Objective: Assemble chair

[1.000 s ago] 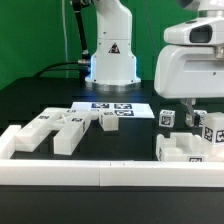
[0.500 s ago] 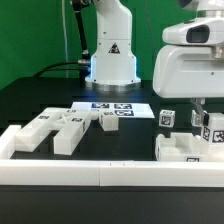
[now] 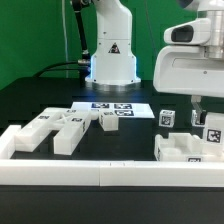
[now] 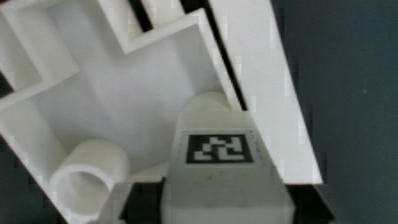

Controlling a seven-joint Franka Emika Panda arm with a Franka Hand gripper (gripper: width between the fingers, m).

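Pinching the tagged chair block [image 4: 222, 135] straight beneath it, the pincer [image 3: 197, 104] hangs at the notched slab's [image 3: 180, 152] near edge, on the exterior view's right.

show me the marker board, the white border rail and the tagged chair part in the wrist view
marker board [image 3: 143, 110], exterior view, bare white patch beside its tags
white border rail [image 3: 120, 172], exterior view, middle of its length
tagged chair part [image 4: 221, 148], wrist view, on its black-and-white tag

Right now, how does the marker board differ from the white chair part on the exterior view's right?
The marker board is thin and flat; the chair part is thick and blocky. The marker board lies near the arm's base; the chair part sits below the tool. Both are white.
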